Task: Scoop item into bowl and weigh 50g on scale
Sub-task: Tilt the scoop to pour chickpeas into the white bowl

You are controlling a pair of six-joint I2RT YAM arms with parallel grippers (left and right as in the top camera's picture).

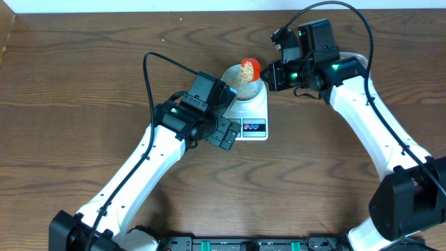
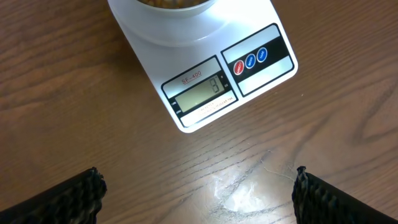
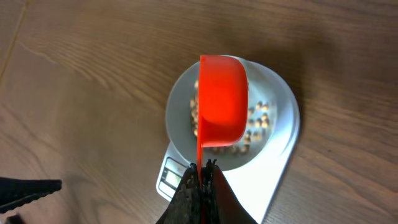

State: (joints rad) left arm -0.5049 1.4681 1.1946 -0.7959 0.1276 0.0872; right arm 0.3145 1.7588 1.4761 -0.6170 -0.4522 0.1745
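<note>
The white scale lies mid-table, its display facing my left arm. On it stands the pale bowl, with tan beans inside. My right gripper is shut on the thin handle of a red scoop. The scoop is held tilted over the bowl and carries beans. My left gripper is open and empty. It hovers over bare wood just in front of the scale. The bowl is cut off by the top edge of the left wrist view.
Wooden table all around. My left arm's black wrist sits close against the scale's left side. A black cable loops up from it. The right arm reaches in from the right.
</note>
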